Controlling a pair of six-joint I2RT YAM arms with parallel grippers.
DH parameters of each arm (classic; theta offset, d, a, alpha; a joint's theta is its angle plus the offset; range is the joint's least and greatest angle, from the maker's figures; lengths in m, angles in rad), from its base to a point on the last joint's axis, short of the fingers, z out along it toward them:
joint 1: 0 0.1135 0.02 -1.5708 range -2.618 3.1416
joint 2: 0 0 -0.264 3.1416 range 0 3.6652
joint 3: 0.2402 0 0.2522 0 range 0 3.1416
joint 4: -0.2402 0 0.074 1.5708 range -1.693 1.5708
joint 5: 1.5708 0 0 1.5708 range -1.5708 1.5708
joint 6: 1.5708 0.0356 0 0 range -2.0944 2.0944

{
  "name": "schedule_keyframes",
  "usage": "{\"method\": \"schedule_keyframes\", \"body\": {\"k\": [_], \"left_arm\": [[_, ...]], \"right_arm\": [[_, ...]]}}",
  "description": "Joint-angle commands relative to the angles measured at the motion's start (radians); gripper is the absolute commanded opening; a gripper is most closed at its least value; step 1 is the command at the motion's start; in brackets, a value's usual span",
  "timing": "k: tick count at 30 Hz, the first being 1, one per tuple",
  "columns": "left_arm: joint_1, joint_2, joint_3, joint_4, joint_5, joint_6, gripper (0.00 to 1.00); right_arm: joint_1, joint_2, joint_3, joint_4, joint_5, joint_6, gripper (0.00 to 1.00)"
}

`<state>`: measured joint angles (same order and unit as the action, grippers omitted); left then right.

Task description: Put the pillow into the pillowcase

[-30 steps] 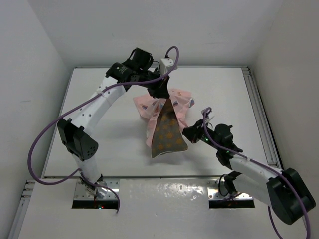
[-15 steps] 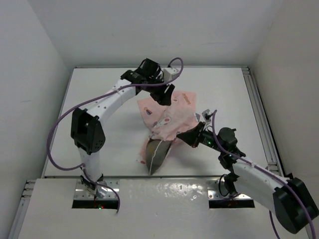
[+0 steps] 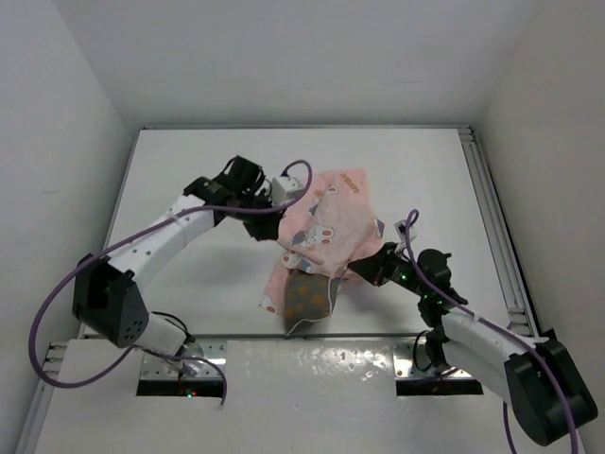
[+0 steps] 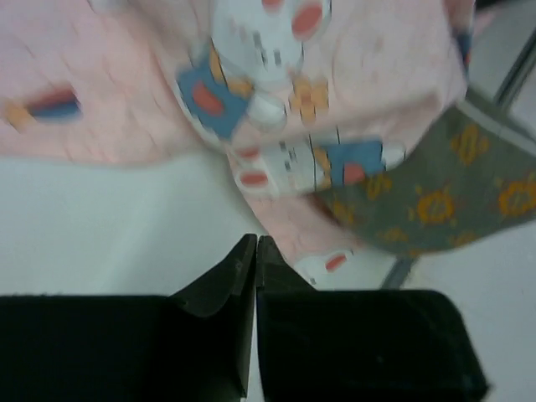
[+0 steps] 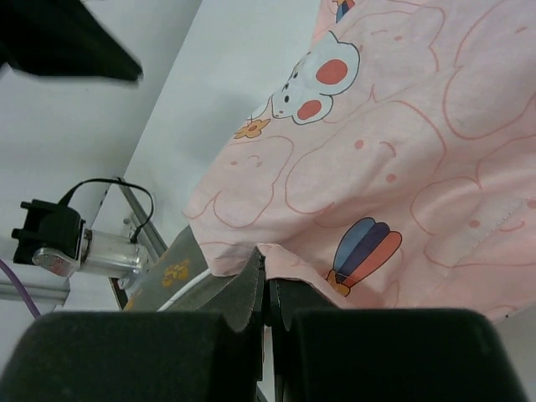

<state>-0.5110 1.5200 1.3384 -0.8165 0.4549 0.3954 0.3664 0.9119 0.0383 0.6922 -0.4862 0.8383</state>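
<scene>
top external: pillowcase (image 3: 333,219) print visible, draped over pillow (image 3: 307,296)

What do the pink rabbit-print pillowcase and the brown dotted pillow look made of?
Pink rabbit-print pillowcase: thin, matte printed cloth, probably cotton; it drapes and creases. Olive-brown orange-dotted pillow: matte woven-looking fabric, probably padded; it keeps a flat shape, pale edge.

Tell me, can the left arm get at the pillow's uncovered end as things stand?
Probably yes. The pillow pokes out of the pillowcase close to the shut, empty left claw, and its bare end lies uncovered from above.
</scene>
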Motion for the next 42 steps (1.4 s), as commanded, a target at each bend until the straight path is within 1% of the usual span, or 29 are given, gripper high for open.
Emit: {"method": "schedule_keyframes", "body": {"k": [1,3,4,6,7,9,11,14,15,17,19,23,25,26,27,28,30,31,32,33,34,35,36,37,38,39,40,41,42], "left_arm": [[0.016,-0.067,-0.223,-0.017,-0.021,0.043,0.03],[0.011,-0.098,-0.335,0.022,-0.028,0.019,0.25],[0.009,-0.107,-0.361,0.078,-0.030,0.005,0.49],[0.019,-0.130,-0.407,0.141,-0.041,-0.038,0.67],[0.028,-0.136,-0.419,0.219,-0.041,-0.053,0.70],[0.037,-0.132,-0.450,0.287,-0.024,-0.084,0.74],[0.037,-0.101,-0.461,0.316,0.042,-0.102,0.75],[0.013,-0.014,-0.479,0.370,0.105,-0.194,0.77],[0.002,0.000,-0.495,0.419,0.120,-0.223,0.77],[-0.041,0.055,-0.521,0.450,0.085,-0.298,0.76],[-0.049,0.084,-0.535,0.461,0.033,-0.325,0.74],[-0.050,0.103,-0.583,0.499,0.099,-0.360,0.71],[-0.075,0.100,-0.613,0.530,0.145,-0.381,0.63],[-0.083,0.103,-0.611,0.536,0.149,-0.382,0.43],[-0.080,0.106,-0.607,0.533,0.149,-0.385,0.19],[-0.075,0.112,-0.595,0.528,0.148,-0.386,0.02],[-0.038,0.109,-0.578,0.521,0.204,-0.386,0.00],[-0.020,0.095,-0.546,0.513,0.232,-0.418,0.00],[0.003,0.085,-0.524,0.467,0.261,-0.417,0.00],[0.050,0.074,-0.487,0.420,0.287,-0.403,0.00],[0.072,0.063,-0.385,0.363,0.330,-0.320,0.00],[0.121,0.043,-0.258,0.212,0.371,-0.270,0.00],[0.147,0.036,-0.190,0.126,0.393,-0.220,0.00],[0.172,0.026,-0.124,0.040,0.421,-0.104,0.00],[0.198,0.023,-0.058,-0.139,0.439,-0.036,0.00],[0.244,0.022,0.008,-0.226,0.458,0.021,0.00],[0.261,0.017,0.113,-0.292,0.475,0.121,0.00],[0.290,0.017,0.157,-0.391,0.476,0.156,0.00],[0.298,0.016,0.200,-0.429,0.476,0.181,0.00]], "right_arm": [[-0.009,-0.039,-0.009,-0.022,0.035,-0.016,0.00],[-0.009,-0.063,0.000,-0.066,0.043,-0.030,0.00],[-0.007,-0.071,0.003,-0.077,0.047,-0.033,0.00],[-0.006,-0.090,0.006,-0.097,0.057,-0.039,0.00],[-0.003,-0.105,0.008,-0.108,0.066,-0.041,0.00],[-0.003,-0.123,0.011,-0.140,0.080,-0.050,0.00],[-0.004,-0.152,0.015,-0.169,0.101,-0.057,0.00],[-0.003,-0.189,0.014,-0.194,0.129,-0.064,0.00],[-0.003,-0.199,0.014,-0.203,0.135,-0.068,0.00],[-0.004,-0.231,0.021,-0.252,0.147,-0.082,0.00],[-0.006,-0.266,0.043,-0.320,0.153,-0.106,0.00],[-0.003,-0.313,0.064,-0.407,0.164,-0.130,0.00],[-0.003,-0.330,0.058,-0.427,0.172,-0.122,0.00],[-0.003,-0.352,0.048,-0.428,0.179,-0.116,0.00],[-0.003,-0.367,0.041,-0.427,0.184,-0.098,0.00],[-0.003,-0.381,0.032,-0.419,0.192,-0.088,0.00],[-0.003,-0.421,0.017,-0.419,0.212,-0.077,0.00],[-0.003,-0.429,0.023,-0.431,0.219,-0.082,0.00],[-0.003,-0.436,0.031,-0.447,0.224,-0.085,0.00],[-0.003,-0.435,0.063,-0.489,0.231,-0.094,0.00],[-0.003,-0.433,0.086,-0.512,0.233,-0.099,0.00],[-0.003,-0.423,0.145,-0.561,0.235,-0.114,0.00],[-0.003,-0.417,0.182,-0.583,0.235,-0.122,0.00],[-0.003,-0.409,0.225,-0.598,0.230,-0.126,0.00],[-0.004,-0.400,0.265,-0.614,0.224,-0.134,0.00],[-0.003,-0.378,0.358,-0.640,0.224,-0.149,0.00],[-0.006,-0.367,0.406,-0.651,0.225,-0.156,0.00],[-0.006,-0.351,0.496,-0.661,0.225,-0.163,0.00],[-0.007,-0.332,0.538,-0.677,0.219,-0.177,0.00]]}}
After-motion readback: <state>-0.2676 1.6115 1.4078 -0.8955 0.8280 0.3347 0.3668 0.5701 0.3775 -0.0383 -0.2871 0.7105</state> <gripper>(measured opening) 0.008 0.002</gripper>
